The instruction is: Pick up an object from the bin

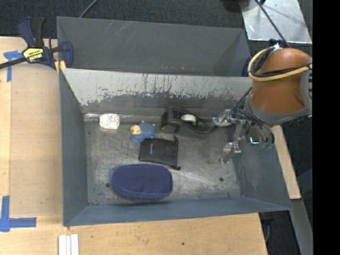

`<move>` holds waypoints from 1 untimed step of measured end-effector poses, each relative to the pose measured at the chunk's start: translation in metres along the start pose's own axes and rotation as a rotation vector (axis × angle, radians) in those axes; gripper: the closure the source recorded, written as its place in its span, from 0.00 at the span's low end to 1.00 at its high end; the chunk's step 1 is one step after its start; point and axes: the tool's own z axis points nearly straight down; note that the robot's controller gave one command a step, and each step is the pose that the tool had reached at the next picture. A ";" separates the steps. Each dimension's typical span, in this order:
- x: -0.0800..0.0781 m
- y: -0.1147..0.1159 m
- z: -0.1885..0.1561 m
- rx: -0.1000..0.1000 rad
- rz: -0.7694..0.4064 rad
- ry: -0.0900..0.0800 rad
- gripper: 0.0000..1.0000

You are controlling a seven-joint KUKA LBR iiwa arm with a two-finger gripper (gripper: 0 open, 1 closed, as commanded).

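Bin [159,52]: grey metal, mid-frame, a few loose things on its floor
Gripper [228,137]: right of floor, over bare metal; wide or narrow, cannot tell
Blue pouch [141,182]: lower left
Black wallet [158,151]: centre
Black-and-white item [180,122]: nearest the gripper, by the back wall
Risk: a grasp here likely catches nothing; the right wall is near and could be scraped

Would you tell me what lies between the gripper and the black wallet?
Nothing: in the camera view, the bin floor between the gripper and the wallet is bare.

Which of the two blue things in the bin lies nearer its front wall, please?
The big oval blue pouch; the small blue-and-yellow toy sits farther back.
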 end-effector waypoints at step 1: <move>-0.058 0.059 0.038 0.003 -0.103 -0.017 0.00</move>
